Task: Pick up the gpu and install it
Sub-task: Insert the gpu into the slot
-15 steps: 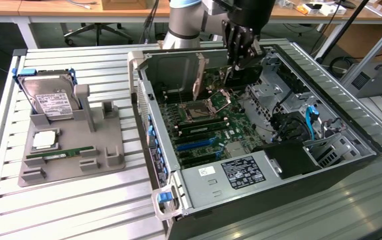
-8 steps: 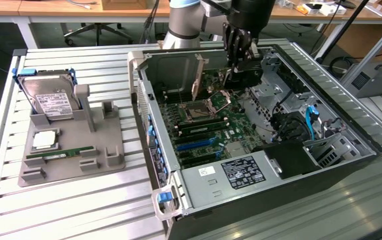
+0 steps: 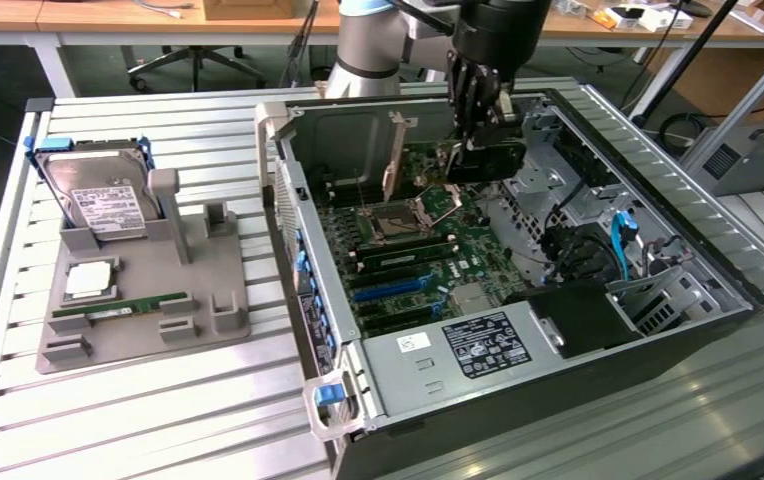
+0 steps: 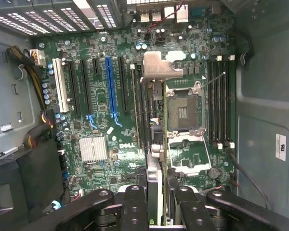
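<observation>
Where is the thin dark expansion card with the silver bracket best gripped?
Pinch the dark expansion card by its flat faces near the upper edge, from above: it hangs edge-down over the green motherboard, as the black gripper holds it.

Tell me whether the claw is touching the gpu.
Touching. The wrist view shows the claw clamped on both faces of the edge-on gpu, with no gap.
</observation>
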### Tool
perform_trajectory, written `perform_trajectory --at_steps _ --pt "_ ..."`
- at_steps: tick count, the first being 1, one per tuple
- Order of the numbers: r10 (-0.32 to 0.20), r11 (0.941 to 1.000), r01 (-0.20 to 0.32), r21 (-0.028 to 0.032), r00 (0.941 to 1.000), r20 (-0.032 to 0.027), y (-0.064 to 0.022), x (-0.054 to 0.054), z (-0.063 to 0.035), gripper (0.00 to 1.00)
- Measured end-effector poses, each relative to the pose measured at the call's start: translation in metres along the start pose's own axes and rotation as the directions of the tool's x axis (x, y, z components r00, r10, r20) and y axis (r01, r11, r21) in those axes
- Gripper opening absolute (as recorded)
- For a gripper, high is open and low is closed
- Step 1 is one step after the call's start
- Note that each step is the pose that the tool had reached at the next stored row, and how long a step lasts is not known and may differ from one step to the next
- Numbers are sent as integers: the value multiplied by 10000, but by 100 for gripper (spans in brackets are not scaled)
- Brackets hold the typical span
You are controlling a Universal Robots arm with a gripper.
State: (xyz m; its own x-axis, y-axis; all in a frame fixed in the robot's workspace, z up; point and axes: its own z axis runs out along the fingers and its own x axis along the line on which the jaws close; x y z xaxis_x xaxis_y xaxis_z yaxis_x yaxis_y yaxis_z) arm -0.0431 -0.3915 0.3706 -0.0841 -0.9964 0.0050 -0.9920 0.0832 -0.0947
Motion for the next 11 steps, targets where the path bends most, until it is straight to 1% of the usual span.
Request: perform_trajectory --at_steps 5,11 --pt "75 10000 -75 1 10000 -22 8 41 26 27" --pt "83 10000 -83 1 10000 -23 23 66 51 27"
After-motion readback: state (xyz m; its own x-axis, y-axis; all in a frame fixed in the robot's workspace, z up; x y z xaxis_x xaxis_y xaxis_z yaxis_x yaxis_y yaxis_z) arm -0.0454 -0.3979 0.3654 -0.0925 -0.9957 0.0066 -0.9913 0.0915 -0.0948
